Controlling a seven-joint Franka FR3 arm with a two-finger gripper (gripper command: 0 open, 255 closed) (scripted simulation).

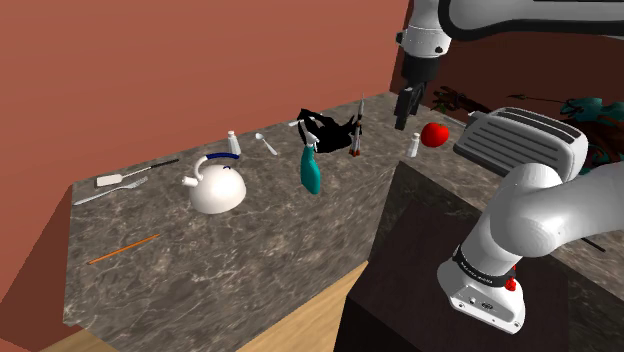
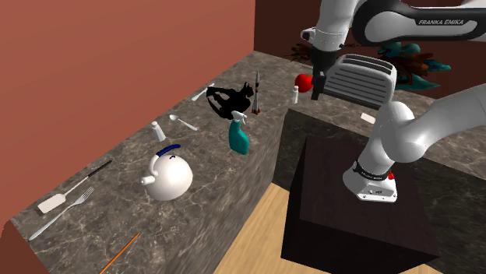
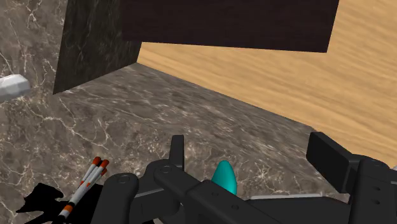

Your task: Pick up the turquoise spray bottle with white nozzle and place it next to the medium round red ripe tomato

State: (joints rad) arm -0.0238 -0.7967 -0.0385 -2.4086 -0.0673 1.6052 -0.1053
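Claw (image 3: 252, 153) spread over dk marble counter (image 1: 250, 250), red-brown wall (image 1: 150, 80) behind.

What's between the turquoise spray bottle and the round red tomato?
In the shoulder view, a small white shaker stands beside the round red tomato, and a slim upright utensil stands nearer the turquoise spray bottle; otherwise bare dark marbled counter.

2 raised views over 1 counter (image 1: 250, 255); wrist camera close above

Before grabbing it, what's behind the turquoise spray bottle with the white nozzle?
A black irregular object sits just behind the turquoise spray bottle; whether they touch is covered by the bottle.
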